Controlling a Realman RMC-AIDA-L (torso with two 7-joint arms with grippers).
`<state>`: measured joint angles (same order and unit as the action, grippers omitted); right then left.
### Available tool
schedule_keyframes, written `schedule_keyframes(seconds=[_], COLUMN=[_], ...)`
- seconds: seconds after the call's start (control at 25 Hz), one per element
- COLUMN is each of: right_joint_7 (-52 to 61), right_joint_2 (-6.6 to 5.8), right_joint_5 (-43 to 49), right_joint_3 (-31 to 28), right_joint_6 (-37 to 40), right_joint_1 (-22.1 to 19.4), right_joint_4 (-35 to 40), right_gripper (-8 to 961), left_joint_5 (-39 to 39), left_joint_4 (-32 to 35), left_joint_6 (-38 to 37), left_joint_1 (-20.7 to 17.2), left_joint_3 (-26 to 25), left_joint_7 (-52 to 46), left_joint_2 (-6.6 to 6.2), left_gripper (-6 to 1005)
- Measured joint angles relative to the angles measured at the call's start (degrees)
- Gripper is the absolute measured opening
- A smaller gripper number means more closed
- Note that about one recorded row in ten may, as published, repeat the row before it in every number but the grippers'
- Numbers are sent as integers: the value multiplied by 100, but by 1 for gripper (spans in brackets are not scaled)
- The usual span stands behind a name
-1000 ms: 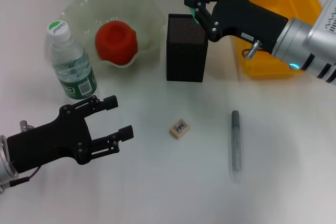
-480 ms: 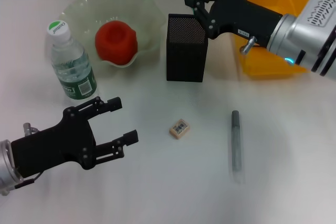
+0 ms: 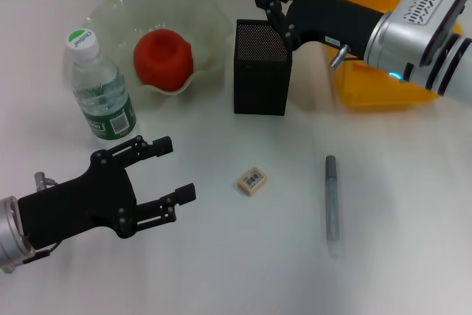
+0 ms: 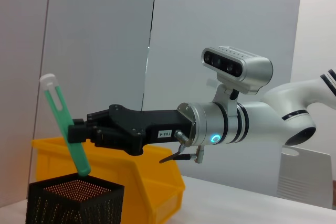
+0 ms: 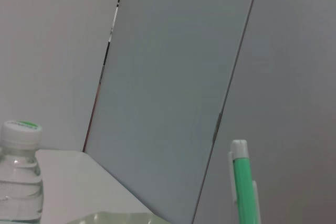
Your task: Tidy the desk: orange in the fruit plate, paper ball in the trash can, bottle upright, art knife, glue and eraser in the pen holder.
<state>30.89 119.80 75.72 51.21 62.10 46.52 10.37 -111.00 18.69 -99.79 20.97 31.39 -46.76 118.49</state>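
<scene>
Robot lab: bare white table (image 3: 413, 256), plain grey wall panels (image 5: 168, 77).

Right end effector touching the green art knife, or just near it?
Touching. The left wrist view shows the right end effector clamped on the green art knife partway along it, its lower tip at the pen holder opening; the head view agrees.

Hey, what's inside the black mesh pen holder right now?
Nothing visible yet; the lower tip of a green art knife is still just above the pen holder, gripped by the right pincer. The mesh walls hide the bottom, so whatever lies deeper cannot be seen.
</scene>
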Motion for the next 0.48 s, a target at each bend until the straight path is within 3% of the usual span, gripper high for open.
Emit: schedule_keyframes(seconds=[0.48], right_joint_7=[379], right_joint_2=[-1], right_joint_5=[-18], right_joint_3=[9], right_joint_6=[-21], right_joint_1=[24], right_joint_4=[15], right_gripper=[81], left_joint_5=[0], left_joint_4=[-63], left_joint_6=[80], left_joint_1=[-19], left_joint_3=[-43], left_joint_7=[-1], left_joint_2=[3], left_gripper=[793])
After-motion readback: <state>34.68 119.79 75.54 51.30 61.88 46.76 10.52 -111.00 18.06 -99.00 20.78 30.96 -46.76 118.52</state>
